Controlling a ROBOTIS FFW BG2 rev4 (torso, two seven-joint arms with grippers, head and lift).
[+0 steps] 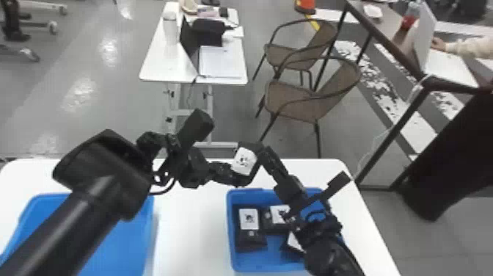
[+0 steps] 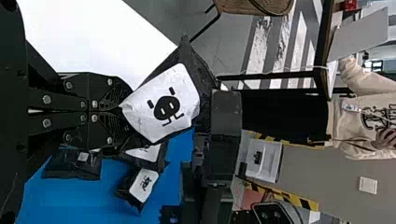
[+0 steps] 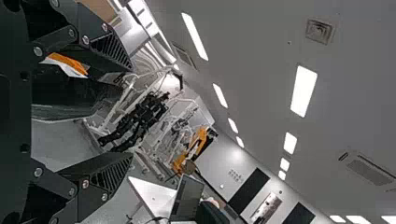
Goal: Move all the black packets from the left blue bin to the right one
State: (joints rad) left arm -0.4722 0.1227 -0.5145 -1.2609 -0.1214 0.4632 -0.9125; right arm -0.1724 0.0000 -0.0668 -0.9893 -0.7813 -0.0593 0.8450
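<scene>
With my left gripper (image 2: 123, 109) clenched on one corner of the black packet (image 2: 161, 105), held up near the right blue bin (image 1: 230, 231), and my right gripper (image 3: 131, 113) spread apart, I judge it light, pliant and slippery, best pinched squarely across an edge.

Just to the right of the left claw (image 1: 229, 174), the right arm (image 1: 324, 244) is an obstacle, crossing above the right bin (image 1: 230, 235). Toward the robot from this claw, the surface (image 1: 189, 227) between bins gives free passage.
</scene>
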